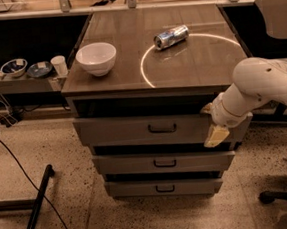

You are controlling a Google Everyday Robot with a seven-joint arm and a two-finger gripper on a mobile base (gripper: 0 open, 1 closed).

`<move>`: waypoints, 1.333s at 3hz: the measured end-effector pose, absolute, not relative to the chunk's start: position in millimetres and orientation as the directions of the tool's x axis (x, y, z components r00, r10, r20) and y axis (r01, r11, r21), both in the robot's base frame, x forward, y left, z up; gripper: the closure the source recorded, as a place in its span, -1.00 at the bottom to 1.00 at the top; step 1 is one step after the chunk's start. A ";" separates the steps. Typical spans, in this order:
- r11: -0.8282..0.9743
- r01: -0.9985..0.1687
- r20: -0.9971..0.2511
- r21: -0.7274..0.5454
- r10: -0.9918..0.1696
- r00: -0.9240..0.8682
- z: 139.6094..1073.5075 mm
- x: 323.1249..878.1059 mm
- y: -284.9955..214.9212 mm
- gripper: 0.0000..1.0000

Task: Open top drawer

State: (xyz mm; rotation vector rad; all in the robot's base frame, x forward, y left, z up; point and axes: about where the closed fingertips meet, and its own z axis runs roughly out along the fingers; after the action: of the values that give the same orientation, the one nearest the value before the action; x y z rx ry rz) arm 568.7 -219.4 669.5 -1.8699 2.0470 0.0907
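Observation:
The top drawer (134, 129) is the widest grey front just under the brown tabletop (200, 69), with a small dark handle (162, 129) at its middle. A dark gap shows above its front. Two narrower grey drawers (160, 163) sit below it. My gripper (212, 130), cream-coloured on a white arm (261, 83), is at the right end of the top drawer's front, right of the handle and apart from it. It holds nothing that I can see.
A white bowl (96, 58) and a can (171, 36) lying on its side sit on the tabletop. A low shelf (35, 85) at left holds small bowls and a cup. Office chairs (276, 19) stand at right. A black stand leg (36, 206) and cable lie on the floor at left.

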 end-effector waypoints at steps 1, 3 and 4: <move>0.111 -0.972 -0.323 -0.209 -0.946 -0.038 678.0 534.4 -217.2 -0.36; 0.114 -0.977 -0.351 -0.181 -0.935 -0.044 691.5 467.4 -218.1 -0.38; 0.119 -0.979 -0.362 -0.167 -0.931 -0.051 706.1 449.0 -218.1 -0.42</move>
State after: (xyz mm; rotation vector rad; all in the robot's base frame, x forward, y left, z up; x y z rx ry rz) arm 449.0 -218.1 706.1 -1.8540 2.0262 0.1736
